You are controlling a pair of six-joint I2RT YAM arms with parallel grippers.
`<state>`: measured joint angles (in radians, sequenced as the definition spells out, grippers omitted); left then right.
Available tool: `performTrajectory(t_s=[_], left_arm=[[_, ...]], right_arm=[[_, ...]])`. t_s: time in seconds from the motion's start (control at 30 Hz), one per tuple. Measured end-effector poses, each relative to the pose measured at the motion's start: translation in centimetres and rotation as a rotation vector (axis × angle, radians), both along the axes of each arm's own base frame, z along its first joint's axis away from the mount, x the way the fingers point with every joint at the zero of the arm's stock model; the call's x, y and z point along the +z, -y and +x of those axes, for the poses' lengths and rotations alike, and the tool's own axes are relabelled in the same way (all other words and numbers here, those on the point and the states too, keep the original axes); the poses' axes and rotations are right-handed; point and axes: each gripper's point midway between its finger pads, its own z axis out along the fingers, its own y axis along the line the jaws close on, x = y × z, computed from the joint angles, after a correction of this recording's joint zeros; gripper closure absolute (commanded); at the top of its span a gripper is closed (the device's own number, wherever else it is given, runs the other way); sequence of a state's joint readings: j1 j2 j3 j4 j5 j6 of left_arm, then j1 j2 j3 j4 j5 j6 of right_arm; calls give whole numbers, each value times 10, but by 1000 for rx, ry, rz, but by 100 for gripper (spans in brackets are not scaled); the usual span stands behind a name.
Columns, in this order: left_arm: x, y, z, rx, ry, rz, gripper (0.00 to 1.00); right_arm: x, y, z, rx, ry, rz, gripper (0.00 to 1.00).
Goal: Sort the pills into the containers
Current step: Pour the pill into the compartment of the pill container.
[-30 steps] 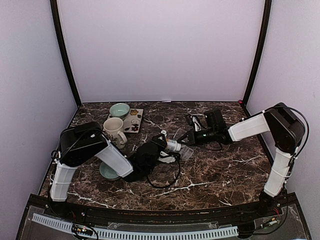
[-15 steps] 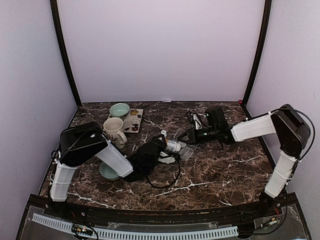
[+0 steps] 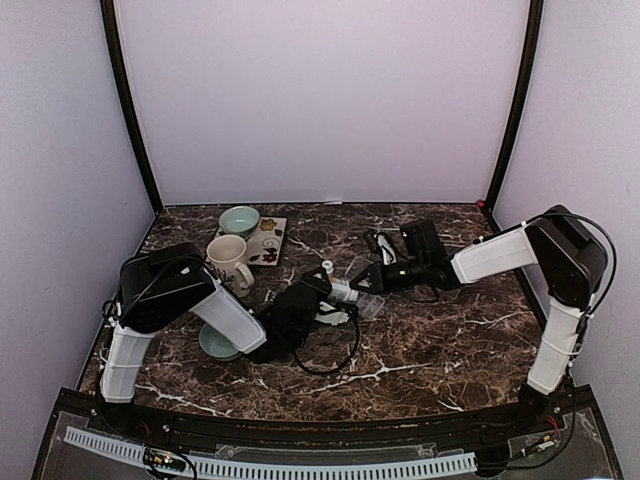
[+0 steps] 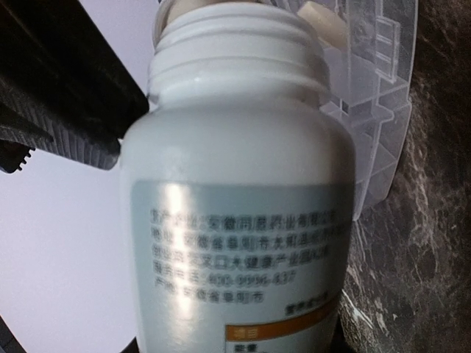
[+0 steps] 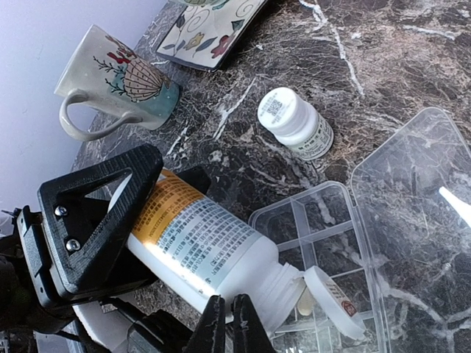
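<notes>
Seen from above, the left claw (image 3: 320, 293) is pinching the open bottle (image 3: 340, 291) over the organiser box (image 3: 372, 305) on the table (image 3: 450, 340); the left wrist view is showing a pill (image 4: 324, 22) just at the lip, favouring slow tipping; in the right wrist view, the right claw (image 5: 225, 323) is sitting pressed together beside the bottle's neck.

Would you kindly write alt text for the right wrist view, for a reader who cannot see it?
The left gripper holds an open white pill bottle tilted over the open clear organiser box. A capped bottle, a mug and a patterned plate sit behind it.
</notes>
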<state>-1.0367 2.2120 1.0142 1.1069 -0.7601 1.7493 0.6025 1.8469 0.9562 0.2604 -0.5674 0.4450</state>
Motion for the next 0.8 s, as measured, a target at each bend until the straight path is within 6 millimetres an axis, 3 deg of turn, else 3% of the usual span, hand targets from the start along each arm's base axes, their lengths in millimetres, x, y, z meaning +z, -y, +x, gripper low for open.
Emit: performTrajectory(t_s=[0.8], left_arm=[[2,-3,1,27,-7,-57,100]], right_arm=[[38,7,-2,-29,84,-16,93]])
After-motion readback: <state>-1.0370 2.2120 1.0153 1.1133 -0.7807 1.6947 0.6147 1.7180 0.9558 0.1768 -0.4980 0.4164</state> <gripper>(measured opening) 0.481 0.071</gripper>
